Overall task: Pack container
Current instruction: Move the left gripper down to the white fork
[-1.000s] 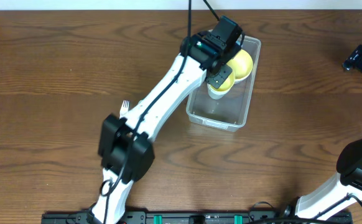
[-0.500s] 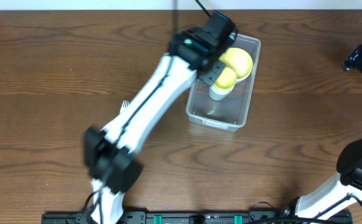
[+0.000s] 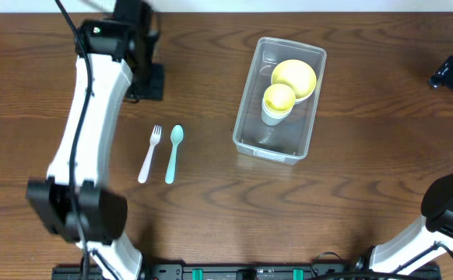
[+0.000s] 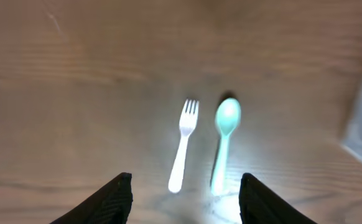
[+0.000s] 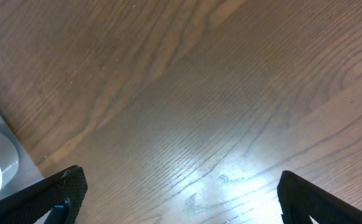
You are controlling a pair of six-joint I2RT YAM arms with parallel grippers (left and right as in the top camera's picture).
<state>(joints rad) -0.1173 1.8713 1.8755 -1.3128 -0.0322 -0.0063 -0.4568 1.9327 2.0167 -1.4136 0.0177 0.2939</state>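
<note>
**Flat cutlery lying close together is making a clean pick tricky**

The left gripper (image 4: 185,180) is hanging above the table (image 3: 211,218), its jaws apart and nothing between them. It is looking down on the fork (image 4: 184,144) and the spoon (image 4: 224,140). These two are lying flat, side by side and almost parallel, just apart.

That closeness is the main risk. A descent slightly off-centre is likely to nudge the neighbour or catch both. The thin handles are giving little to pinch, so the fingers may scrape the wood or let a handle pivot.

Further right, well apart from the cutlery, the container (image 3: 251,140) is standing on the table. A bowl (image 3: 294,76) and a cup (image 3: 278,101) are filling its far part, leaving only the near end bare. A long piece released over the cup may end up propped on the rim.

The right gripper (image 5: 181,190) is waiting spread wide and empty beyond the container.
</note>
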